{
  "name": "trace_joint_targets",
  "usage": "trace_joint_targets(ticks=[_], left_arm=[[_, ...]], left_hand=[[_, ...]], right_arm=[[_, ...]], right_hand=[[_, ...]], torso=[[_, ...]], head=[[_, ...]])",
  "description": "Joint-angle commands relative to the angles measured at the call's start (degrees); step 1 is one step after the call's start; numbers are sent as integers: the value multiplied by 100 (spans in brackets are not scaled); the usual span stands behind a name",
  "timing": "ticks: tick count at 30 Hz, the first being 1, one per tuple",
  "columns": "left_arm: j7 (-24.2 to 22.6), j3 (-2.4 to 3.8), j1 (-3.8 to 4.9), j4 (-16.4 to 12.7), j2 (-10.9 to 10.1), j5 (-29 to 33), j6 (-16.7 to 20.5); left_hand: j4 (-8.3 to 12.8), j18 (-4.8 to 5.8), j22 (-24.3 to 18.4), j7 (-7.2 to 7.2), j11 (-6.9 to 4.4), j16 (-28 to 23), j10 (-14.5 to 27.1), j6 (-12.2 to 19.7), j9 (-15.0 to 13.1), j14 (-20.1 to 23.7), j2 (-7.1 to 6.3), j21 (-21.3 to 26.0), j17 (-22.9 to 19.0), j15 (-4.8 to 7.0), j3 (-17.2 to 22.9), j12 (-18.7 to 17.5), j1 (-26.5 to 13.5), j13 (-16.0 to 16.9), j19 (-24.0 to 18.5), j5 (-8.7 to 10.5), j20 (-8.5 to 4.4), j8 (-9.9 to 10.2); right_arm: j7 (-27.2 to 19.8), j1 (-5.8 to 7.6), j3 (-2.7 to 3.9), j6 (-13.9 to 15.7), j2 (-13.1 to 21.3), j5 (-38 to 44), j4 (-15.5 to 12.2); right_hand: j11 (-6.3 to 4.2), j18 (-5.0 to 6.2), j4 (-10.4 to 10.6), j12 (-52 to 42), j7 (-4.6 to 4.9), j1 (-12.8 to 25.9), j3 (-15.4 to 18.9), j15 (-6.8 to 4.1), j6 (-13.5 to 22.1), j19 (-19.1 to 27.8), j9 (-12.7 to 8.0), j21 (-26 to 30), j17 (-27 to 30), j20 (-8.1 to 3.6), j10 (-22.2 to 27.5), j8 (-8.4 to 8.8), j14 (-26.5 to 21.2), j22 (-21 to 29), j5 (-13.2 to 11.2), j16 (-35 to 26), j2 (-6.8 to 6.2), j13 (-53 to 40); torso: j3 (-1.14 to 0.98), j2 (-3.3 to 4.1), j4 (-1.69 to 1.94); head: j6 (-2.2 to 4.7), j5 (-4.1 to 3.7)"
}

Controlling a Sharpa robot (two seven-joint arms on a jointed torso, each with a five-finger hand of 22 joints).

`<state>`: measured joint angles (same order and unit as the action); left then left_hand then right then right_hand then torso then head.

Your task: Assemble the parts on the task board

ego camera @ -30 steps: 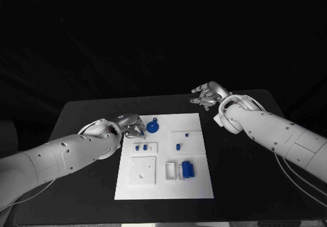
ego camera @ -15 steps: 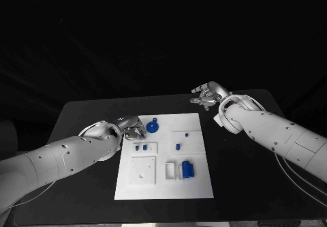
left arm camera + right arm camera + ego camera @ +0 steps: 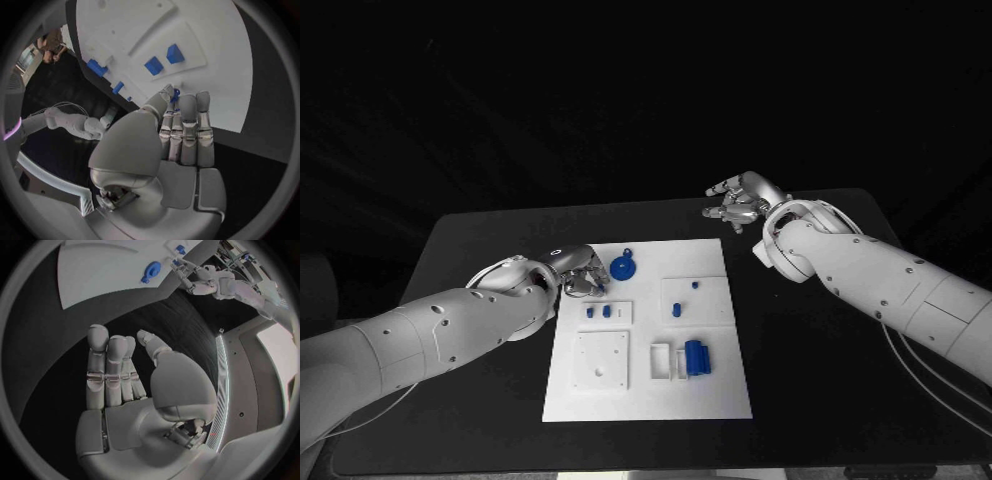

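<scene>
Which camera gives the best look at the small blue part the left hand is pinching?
The left wrist view: the blue part sits pinched at the left hand's fingertips, close up. In the head view the hand partly hides it; the right wrist view shows a blue speck there.

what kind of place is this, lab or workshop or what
Most likely a robotics lab or test cell: a black table against a dark backdrop, a white task board carrying small blue parts, and equipment at the rim of the right wrist view.

Small blue part [image 3: 175,95] half-hidden behind fingers [image 3: 187,130]

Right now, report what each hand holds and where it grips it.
Left hand pinches a small blue part between its fingertips; which end cannot be told. Right hand holds nothing.
</scene>
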<state>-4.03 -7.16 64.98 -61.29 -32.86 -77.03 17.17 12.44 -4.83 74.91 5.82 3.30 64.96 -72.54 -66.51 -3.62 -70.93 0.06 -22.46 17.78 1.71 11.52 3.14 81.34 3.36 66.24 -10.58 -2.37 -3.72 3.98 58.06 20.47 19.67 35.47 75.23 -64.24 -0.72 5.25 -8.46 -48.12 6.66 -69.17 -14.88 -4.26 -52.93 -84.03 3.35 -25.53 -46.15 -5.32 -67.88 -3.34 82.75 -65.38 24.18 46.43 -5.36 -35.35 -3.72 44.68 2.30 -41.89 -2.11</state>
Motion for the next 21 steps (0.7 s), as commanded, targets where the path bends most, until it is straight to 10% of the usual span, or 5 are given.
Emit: trace_joint_targets(ticks=[1,21], left_arm=[[-38,-2,-13,26,28,27,-89],[-87,-9,-59,189,112,24,-126]], left_hand=[[18,-101,123,23,-2,-35,3,-16,-6,-27,37,36,7,-20,-9,24,39,5,-5,-13,-26,14],[23,-103,124,24,1,-38,12,-10,-6,-24,39,24,13,-22,-5,22,37,5,-13,-13,-24,14]], right_arm=[[-53,-4,2,-47,0,1,-11],[-55,-7,2,-44,-4,1,-12]], right_hand=[[14,85,17,-24,12,57,-6,-40,-42,-243,9,-7,6,-44,35,-6,18,6,37,-26,20,7],[14,89,8,-26,13,54,-8,-39,-32,-242,9,-20,6,-43,34,-6,20,35,41,-31,23,16]], torso=[[0,1,-2],[-4,1,-6]], head=[[7,6],[-1,-8]])
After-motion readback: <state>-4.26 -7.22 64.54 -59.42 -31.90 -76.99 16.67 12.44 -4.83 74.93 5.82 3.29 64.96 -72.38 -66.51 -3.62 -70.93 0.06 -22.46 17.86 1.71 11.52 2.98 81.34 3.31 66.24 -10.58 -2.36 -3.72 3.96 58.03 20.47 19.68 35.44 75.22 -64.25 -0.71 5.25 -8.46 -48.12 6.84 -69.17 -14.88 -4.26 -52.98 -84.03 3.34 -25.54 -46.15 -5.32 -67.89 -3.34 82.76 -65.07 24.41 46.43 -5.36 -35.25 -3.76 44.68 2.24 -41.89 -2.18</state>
